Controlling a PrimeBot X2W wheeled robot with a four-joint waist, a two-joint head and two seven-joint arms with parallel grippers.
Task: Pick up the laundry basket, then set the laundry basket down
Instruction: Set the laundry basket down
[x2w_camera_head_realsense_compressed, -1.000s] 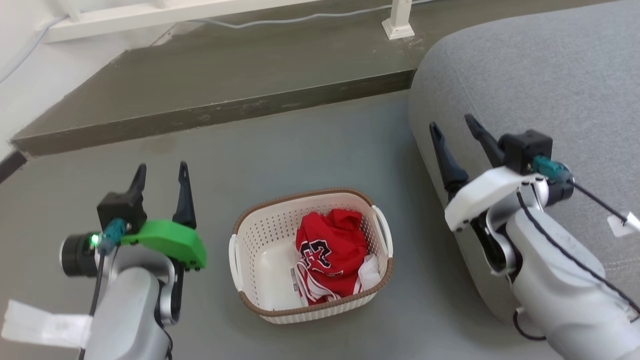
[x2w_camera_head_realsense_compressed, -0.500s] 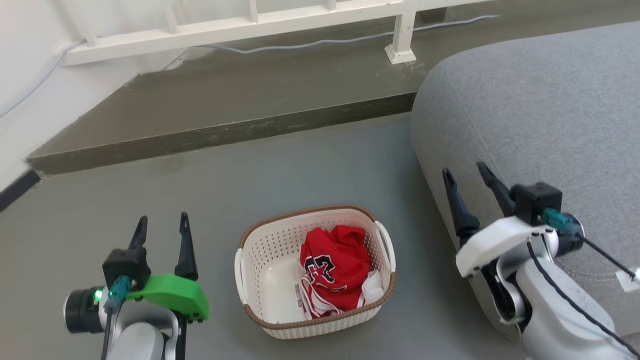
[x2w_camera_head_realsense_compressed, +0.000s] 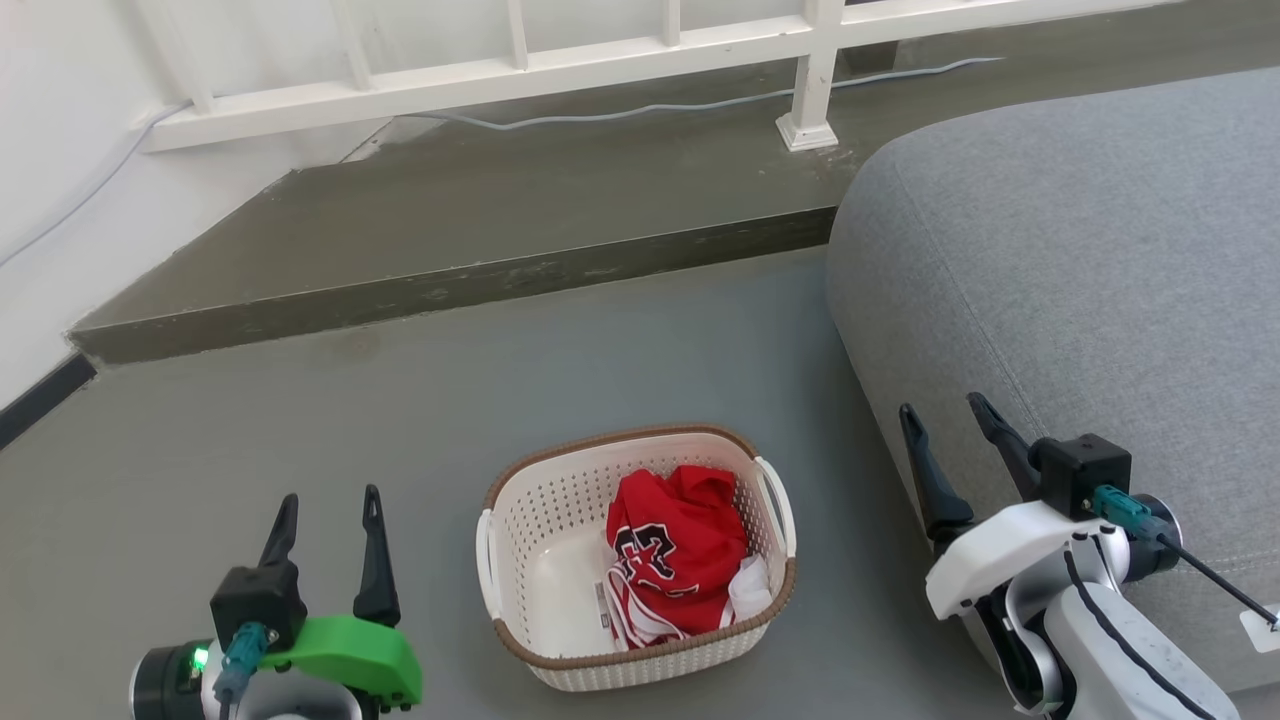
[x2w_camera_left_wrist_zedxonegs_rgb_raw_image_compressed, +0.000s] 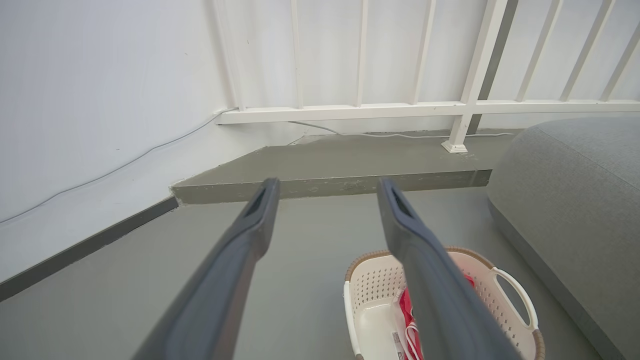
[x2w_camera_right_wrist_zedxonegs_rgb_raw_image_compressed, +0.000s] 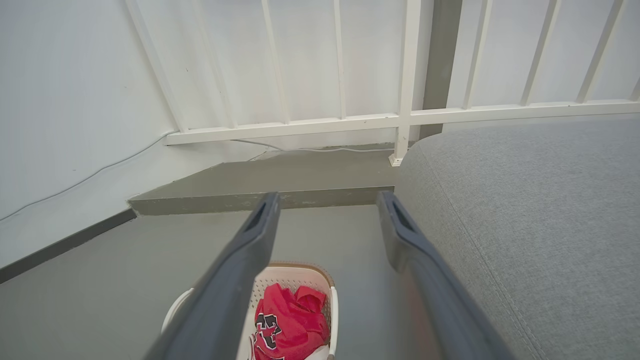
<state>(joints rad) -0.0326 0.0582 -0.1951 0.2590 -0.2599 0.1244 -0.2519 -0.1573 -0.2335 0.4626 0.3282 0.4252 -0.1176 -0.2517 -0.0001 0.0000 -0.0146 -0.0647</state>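
Note:
The laundry basket (x2w_camera_head_realsense_compressed: 560, 520) stands on the grey floor, cream-white with perforated walls, a brown rim and white side handles. A crumpled red garment (x2w_camera_head_realsense_compressed: 678, 548) lies inside it. My left gripper (x2w_camera_head_realsense_compressed: 331, 514) hangs open to the basket's left, well apart from it. To the basket's right, my right gripper (x2w_camera_head_realsense_compressed: 948, 424) is open in front of the grey sofa, nothing between its fingers. In the left wrist view the basket (x2w_camera_left_wrist_zedxonegs_rgb_raw_image_compressed: 372, 295) sits low behind the right finger (x2w_camera_left_wrist_zedxonegs_rgb_raw_image_compressed: 425, 270). The right wrist view shows the basket (x2w_camera_right_wrist_zedxonegs_rgb_raw_image_compressed: 295, 277) below between the fingers (x2w_camera_right_wrist_zedxonegs_rgb_raw_image_compressed: 235, 280).
A large grey sofa (x2w_camera_head_realsense_compressed: 1080, 280) fills the right side. A raised concrete step (x2w_camera_head_realsense_compressed: 450, 290) runs across behind the basket, with a white railing (x2w_camera_head_realsense_compressed: 620, 55) and a cable on it. A white wall with a dark skirting (x2w_camera_head_realsense_compressed: 40, 395) stands at the left.
The head view has tilted up, so the basket and both grippers sit lower in the picture and more railing shows. Both grippers stay open beside the basket.

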